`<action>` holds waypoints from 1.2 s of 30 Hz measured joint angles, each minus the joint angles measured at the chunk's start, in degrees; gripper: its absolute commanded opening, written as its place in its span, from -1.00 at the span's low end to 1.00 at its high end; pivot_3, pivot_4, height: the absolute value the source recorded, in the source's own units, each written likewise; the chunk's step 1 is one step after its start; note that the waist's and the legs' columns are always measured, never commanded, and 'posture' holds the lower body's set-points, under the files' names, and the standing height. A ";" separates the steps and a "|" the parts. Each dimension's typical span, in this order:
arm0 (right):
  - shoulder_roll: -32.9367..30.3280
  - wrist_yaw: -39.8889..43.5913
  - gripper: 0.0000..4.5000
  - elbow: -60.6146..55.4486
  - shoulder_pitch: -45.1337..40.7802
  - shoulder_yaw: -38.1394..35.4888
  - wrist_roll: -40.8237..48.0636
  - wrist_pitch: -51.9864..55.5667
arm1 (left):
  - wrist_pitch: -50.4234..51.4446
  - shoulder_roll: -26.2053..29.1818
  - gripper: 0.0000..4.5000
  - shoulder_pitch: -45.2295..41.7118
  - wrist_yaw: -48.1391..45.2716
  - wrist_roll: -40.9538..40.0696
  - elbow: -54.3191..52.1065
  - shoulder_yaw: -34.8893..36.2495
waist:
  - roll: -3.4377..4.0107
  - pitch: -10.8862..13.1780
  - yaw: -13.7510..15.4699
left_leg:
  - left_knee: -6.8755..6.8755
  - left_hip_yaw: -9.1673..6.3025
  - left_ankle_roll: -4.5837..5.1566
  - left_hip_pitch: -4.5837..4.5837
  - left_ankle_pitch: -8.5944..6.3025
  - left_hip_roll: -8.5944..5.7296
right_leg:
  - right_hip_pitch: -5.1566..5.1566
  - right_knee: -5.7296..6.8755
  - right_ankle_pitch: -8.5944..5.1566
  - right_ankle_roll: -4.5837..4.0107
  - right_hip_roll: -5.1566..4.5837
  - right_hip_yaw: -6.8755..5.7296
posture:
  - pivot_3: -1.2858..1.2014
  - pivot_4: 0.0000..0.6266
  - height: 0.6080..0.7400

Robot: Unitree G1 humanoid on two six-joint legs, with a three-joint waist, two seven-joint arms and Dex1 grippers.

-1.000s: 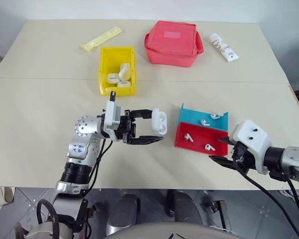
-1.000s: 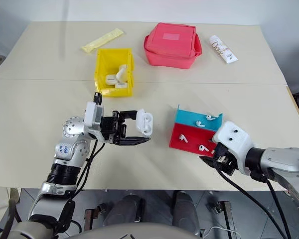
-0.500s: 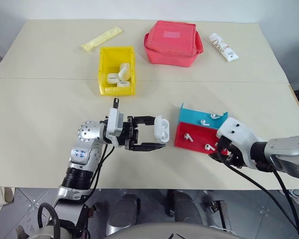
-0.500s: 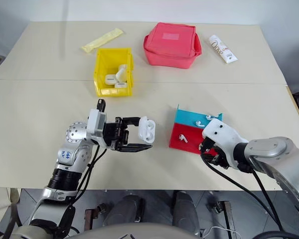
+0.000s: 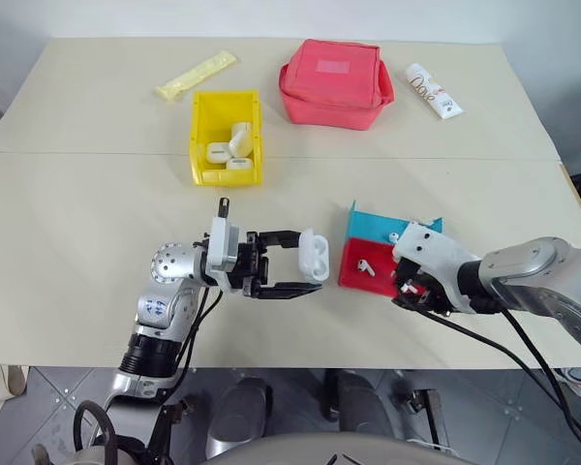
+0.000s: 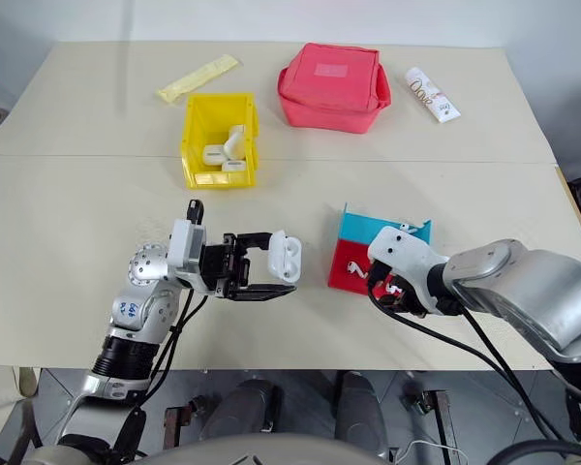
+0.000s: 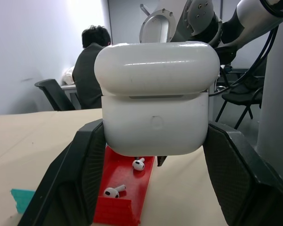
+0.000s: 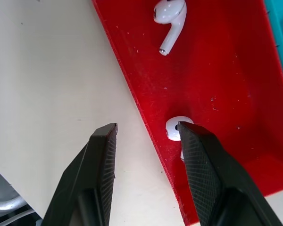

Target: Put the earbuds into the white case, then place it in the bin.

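Right hand (image 8: 146, 141) over red tray (image 8: 217, 84) (two earbuds (image 8: 170, 17) inside)

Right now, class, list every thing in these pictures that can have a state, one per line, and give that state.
white case: lid open, clamped upright between the left gripper's fingers.
left gripper: shut on the white case.
right gripper: open, one finger over an earbud in the red tray.
red tray: holds two earbuds.
bin: holds several white cases.
red pouch: closed.

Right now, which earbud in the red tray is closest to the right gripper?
The earbud by the red tray's near edge, partly behind one right-gripper finger; the other earbud lies farther off.
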 measured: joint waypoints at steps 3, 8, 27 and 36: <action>-0.04 -0.08 -0.06 1.01 -0.65 1.41 -0.03 0.01 | 0.02 0.09 0.22 0.20 0.24 -0.01 -1.04 0.02 | 0.00 0.00 0.06 | 0.00 0.00 0.00 0.00 0.00 -0.01 | 0.01 -0.07 0.00 0.00 -0.01 0.00 | 0.03 -0.52 1.00; -0.04 -0.38 -0.06 2.75 -1.49 2.15 -1.01 0.01 | 0.19 0.21 0.22 1.10 0.85 -0.06 -2.16 0.05 | 0.00 0.00 -0.02 | -0.03 0.00 0.01 -0.01 -0.01 0.02 | 0.01 -0.11 0.00 0.00 0.00 0.00 | 0.03 -0.52 1.00; -1.30 0.72 -0.06 3.90 -0.21 3.48 -3.40 -2.56 | 0.73 1.69 0.22 1.83 2.10 -0.13 -3.69 0.28 | 0.02 0.01 0.04 | -0.06 0.00 0.01 -0.05 -0.01 0.02 | 0.01 -0.25 0.03 0.03 0.00 0.00 | 0.03 -0.52 1.00; -2.31 1.23 -0.06 4.19 1.97 5.37 -5.51 -5.86 | 0.79 1.91 0.22 1.84 2.16 -0.13 -3.72 0.30 | 0.02 0.01 0.03 | -0.07 0.00 0.01 -0.05 -0.01 0.03 | 0.02 -0.28 0.04 0.03 0.00 0.00 | 0.03 -0.52 1.00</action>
